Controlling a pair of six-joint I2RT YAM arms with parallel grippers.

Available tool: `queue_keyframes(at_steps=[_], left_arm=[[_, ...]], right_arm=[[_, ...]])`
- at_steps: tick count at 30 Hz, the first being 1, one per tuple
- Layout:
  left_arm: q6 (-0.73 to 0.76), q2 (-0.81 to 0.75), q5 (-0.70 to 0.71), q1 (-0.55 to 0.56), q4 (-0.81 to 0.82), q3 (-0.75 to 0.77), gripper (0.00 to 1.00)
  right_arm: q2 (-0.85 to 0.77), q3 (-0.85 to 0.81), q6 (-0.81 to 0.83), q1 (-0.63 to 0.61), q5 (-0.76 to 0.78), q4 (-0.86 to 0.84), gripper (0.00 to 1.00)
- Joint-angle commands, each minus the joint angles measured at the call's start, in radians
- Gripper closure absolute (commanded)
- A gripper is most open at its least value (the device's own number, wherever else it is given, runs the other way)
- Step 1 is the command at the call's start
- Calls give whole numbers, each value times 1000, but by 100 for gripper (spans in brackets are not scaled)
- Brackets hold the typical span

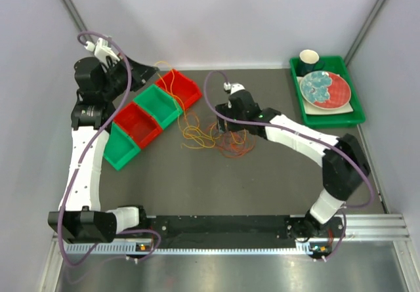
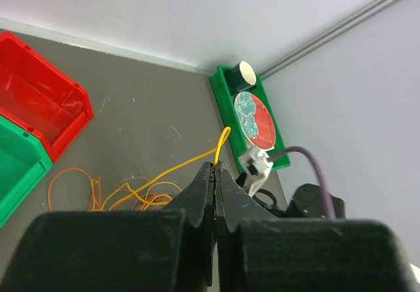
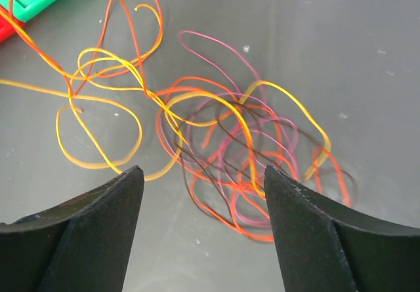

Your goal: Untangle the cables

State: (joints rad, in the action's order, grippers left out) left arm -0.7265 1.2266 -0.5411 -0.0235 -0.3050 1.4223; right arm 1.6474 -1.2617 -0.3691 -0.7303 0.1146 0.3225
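The cables (image 1: 216, 138) lie as a loose tangle of yellow, orange, red, pink and dark loops on the grey table, mid-centre. In the right wrist view the tangle (image 3: 243, 147) spreads just ahead of my right gripper (image 3: 202, 170). That gripper is open, hovers over the tangle's near edge and has nothing between its fingers. In the top view the right gripper (image 1: 231, 129) sits over the heap. My left gripper (image 1: 151, 70) is raised at the back left. It is shut on a yellow cable (image 2: 167, 172), which rises from the heap to the left gripper's (image 2: 215, 167) tips.
A diagonal row of red and green bins (image 1: 157, 105) stands at the left; the held cable crosses the far red bin (image 1: 187, 90). A green tray (image 1: 331, 119) at the back right carries a patterned plate (image 1: 325, 88) and a dark cup (image 1: 309, 59).
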Motion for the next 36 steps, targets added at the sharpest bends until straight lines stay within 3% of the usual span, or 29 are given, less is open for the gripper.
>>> queue_keyframes(at_steps=[1,6,8,12,16,20,28,33,34,36], left_arm=[[33,-13,20,-3,-6,46,100],[41,-15,24,-3,-17,49,100],[42,-15,26,-3,-16,50,100],[39,-13,26,-3,-17,53,100],[42,-15,33,-1,-20,58,100],[47,-18,41,-3,-22,55,100],[47,-19,39,-3,-25,53,100],[52,-30,41,-1,-31,53,100],[49,-30,41,-3,-31,50,100],[45,-33,43,-4,-31,49,100]], right_arm=[[75,-116,-1,-20,-46,12,28],[113,-131,-1,-69,-15,-11,28],[143,-160,-16,-69,69,21,28],[222,-292,-27,-67,134,84,21],[281,-360,-184,-66,178,144,21],[275,-344,-356,-64,162,136,33],[351,-384,-588,-51,100,173,30],[411,-396,-616,-34,51,96,32],[426,-415,-616,-34,53,98,40],[475,-482,-611,-29,53,125,70]])
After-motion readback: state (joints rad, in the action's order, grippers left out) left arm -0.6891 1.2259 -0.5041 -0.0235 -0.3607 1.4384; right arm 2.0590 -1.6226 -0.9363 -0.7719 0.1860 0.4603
